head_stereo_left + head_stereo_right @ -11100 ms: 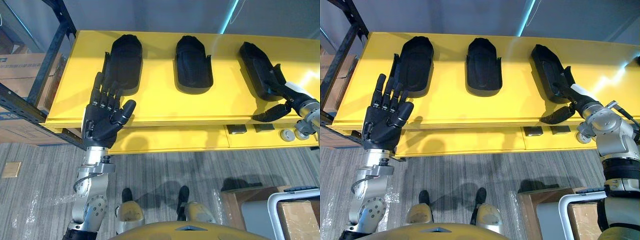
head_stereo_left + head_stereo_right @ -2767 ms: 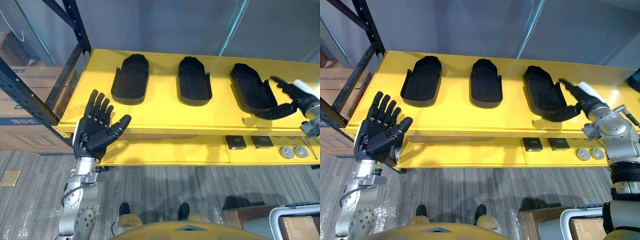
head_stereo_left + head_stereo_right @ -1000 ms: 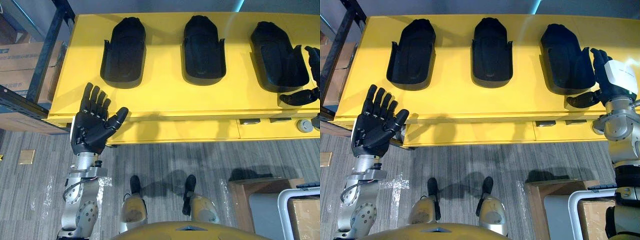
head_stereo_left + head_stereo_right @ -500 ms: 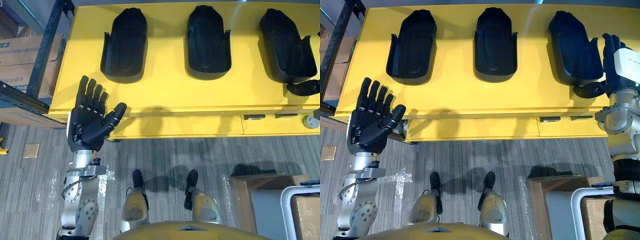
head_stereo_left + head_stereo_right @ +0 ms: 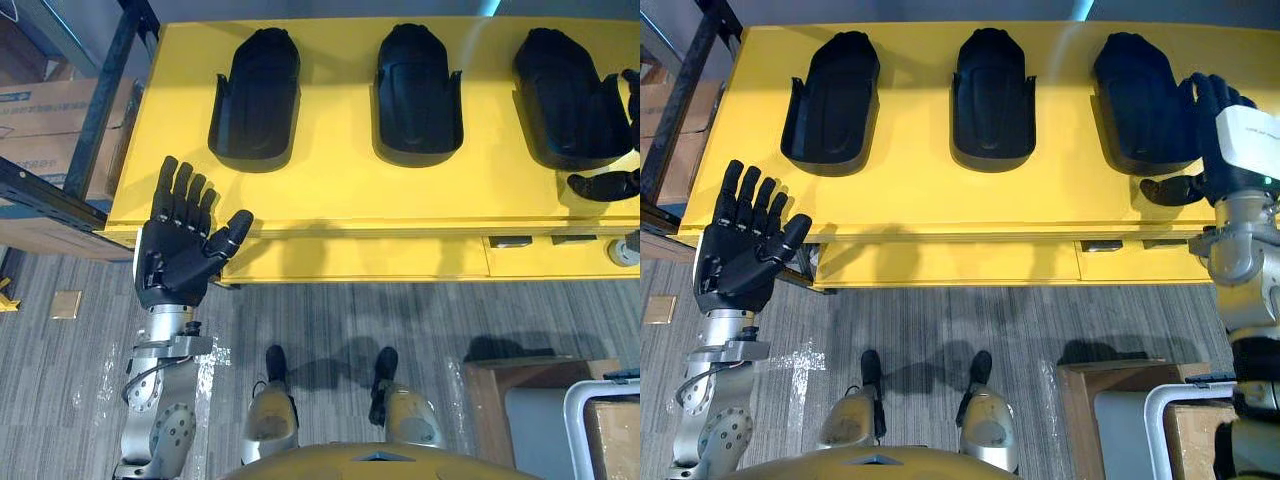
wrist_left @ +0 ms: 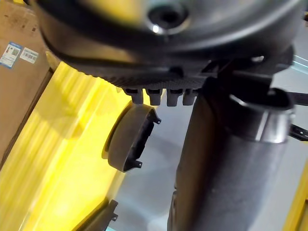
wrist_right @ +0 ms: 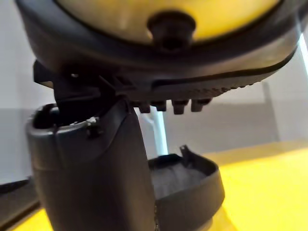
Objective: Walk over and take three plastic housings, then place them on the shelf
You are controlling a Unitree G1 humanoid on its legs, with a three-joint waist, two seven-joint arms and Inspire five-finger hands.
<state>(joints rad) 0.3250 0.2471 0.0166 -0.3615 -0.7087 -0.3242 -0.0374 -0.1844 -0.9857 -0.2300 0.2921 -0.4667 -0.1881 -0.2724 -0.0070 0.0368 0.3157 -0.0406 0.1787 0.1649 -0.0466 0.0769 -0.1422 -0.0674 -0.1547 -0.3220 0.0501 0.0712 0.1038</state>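
Change, 11.1 s: right housing (image 5: 1140, 95) lay slanted against the other two then; it now runs nearly parallel to them.
Change, 0.5 s: whole view has shifted a little, so the camera moved; the housings keep their row on the yellow shelf (image 5: 920, 200).
Left hand (image 5: 740, 265): as before, raised at the shelf's front left corner, palm toward the head camera, fingers straight and fanned wide, thumb out to the side. Holds nothing.
Right hand (image 5: 1212, 150): at the shelf's right end, fingers straight and pointing away from the robot along the right housing's outer flank. Its thumb (image 5: 1170, 187) is stretched out across in front of the housing's near end. Spread wide, no grasp. Contact with the housing: cannot tell.
Left housing (image 5: 830, 95): on the shelf top, well clear of the left hand.
Middle housing (image 5: 993, 90): on the shelf top, between the other two, untouched.
Long axes: all three run front to back across the shelf.
Pointing: rounded narrow ends away from the robot, wider ends with side tabs toward it, hollow side up.
Surroundings: dark rack frame (image 5: 110, 70) and cardboard boxes (image 5: 50, 120) left of the shelf.
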